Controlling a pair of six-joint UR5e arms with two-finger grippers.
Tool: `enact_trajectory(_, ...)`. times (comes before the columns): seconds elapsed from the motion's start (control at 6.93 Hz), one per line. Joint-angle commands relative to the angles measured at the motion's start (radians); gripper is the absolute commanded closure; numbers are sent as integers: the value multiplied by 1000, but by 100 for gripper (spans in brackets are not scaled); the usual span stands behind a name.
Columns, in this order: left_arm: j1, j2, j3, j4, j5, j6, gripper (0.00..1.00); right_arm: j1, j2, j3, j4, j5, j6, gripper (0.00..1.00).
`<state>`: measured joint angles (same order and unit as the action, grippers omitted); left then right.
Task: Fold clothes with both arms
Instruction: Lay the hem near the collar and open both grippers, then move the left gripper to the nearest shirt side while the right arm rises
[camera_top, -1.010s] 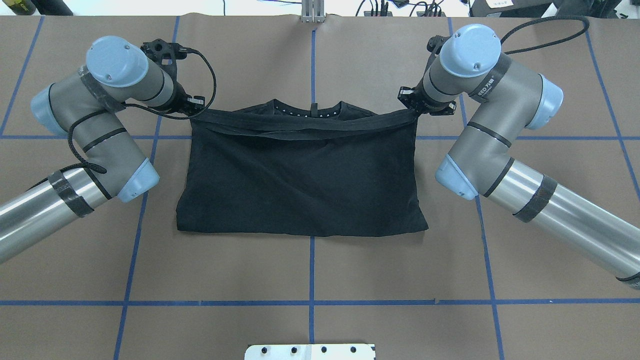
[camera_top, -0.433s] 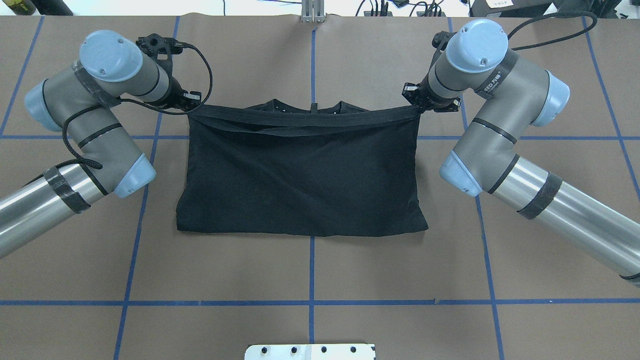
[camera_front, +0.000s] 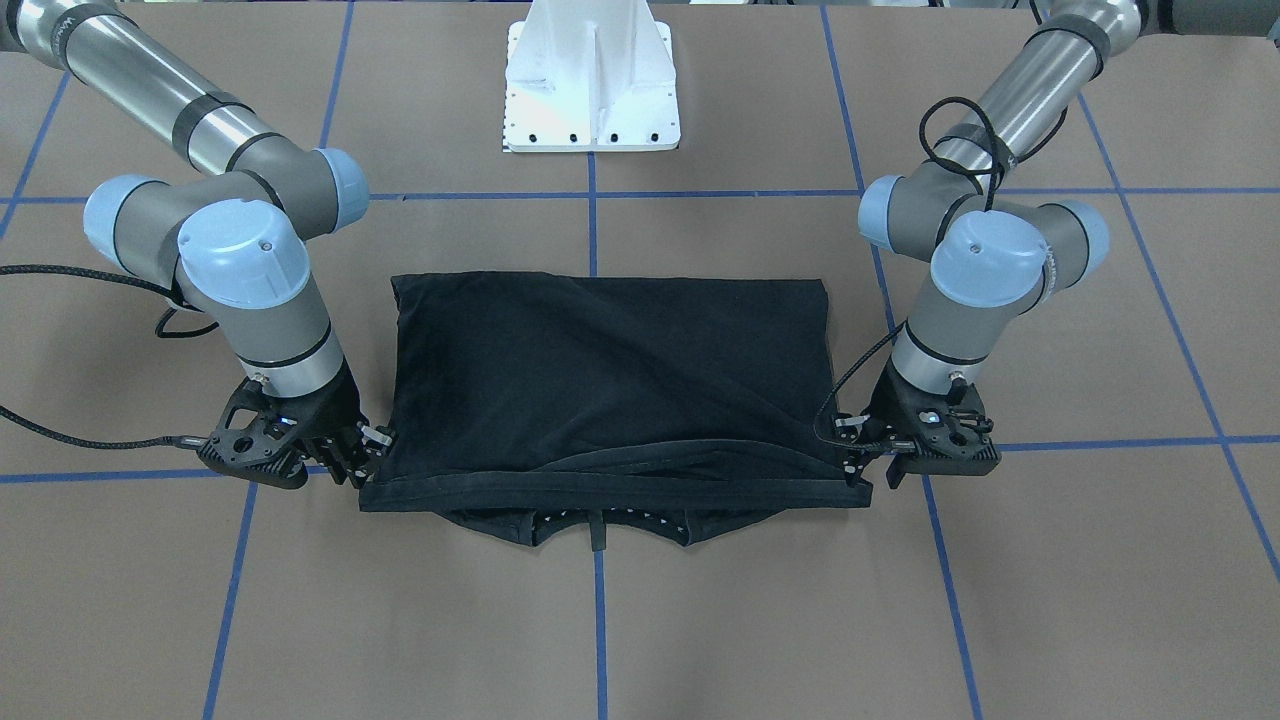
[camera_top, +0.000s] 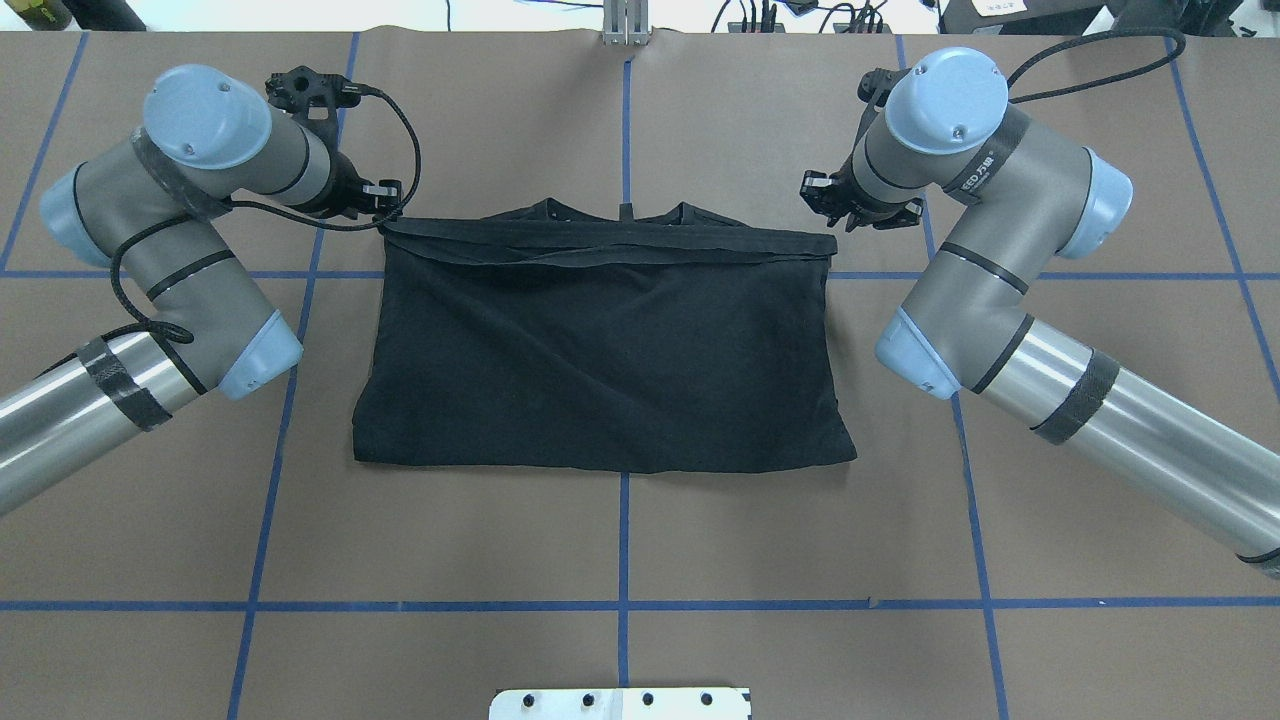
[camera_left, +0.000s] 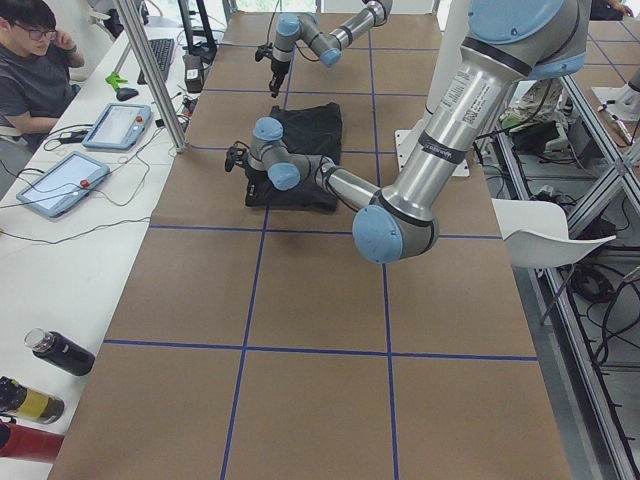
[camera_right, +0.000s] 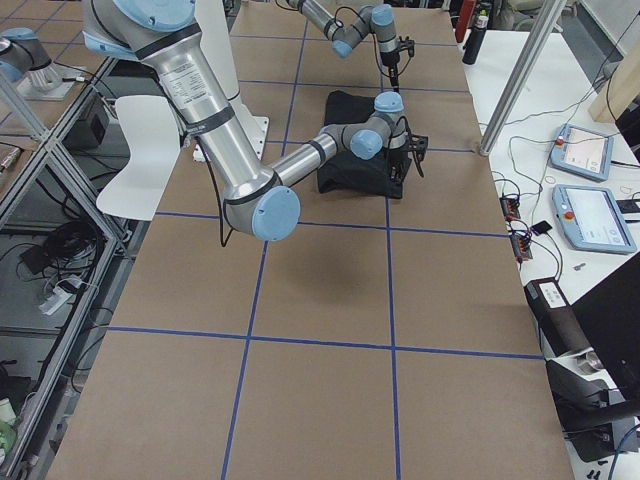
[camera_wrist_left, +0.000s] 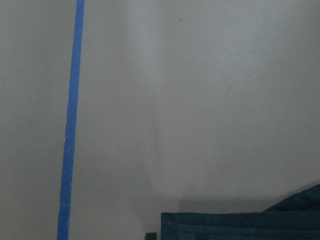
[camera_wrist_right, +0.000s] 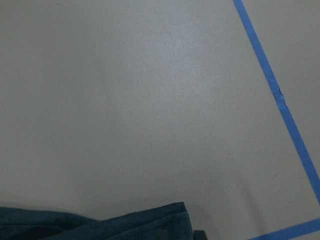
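The black T-shirt (camera_top: 600, 350) lies on the brown table, folded in half, its hem brought up to just short of the collar (camera_top: 625, 213). In the front-facing view the hem band (camera_front: 610, 492) rests flat with the collar (camera_front: 600, 525) showing beyond it. My left gripper (camera_top: 388, 208) hovers at the fold's far left corner, open, and shows on the right in the front-facing view (camera_front: 858, 462). My right gripper (camera_top: 832, 210) stands open just off the far right corner (camera_front: 365, 458). Each wrist view shows only a flat shirt corner (camera_wrist_left: 240, 225) (camera_wrist_right: 100, 222) on the table.
The white pedestal base (camera_front: 590, 80) stands behind the shirt on the robot's side. Blue tape lines (camera_top: 624, 605) cross the brown table. A side bench holds tablets (camera_left: 55, 180) and bottles (camera_left: 55, 350), with a person (camera_left: 35, 70) seated there. Another bench carries pendants (camera_right: 590, 210).
Both grippers held the hem almost in place, then let it go. The stretched edge has dropped flat, and the right gripper has opened slightly at its corner.
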<state>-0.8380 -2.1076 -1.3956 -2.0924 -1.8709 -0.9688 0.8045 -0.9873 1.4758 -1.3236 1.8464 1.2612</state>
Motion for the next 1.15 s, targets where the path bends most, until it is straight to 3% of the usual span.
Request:
enact_trajectory(0.0,-7,65,-93,-14,-72,19,0,19,1,8,-2,34,-52,0)
enact_trajectory(0.14,-9,160,-209,-14,-136,62,0,38,-7,21,-2,68,-101,0)
enact_trajectory(0.43,5,289,-351,-26,-162,55,0,38,-30,43,0,70,-118,0)
enact_trajectory(0.72,115,389,-372,-198,-168,-14,0,38,-31,44,1,68,-118,0)
enact_trajectory(1.01,239,390,-364,-264,-121,-154,0,36,-33,43,1,66,-118,0)
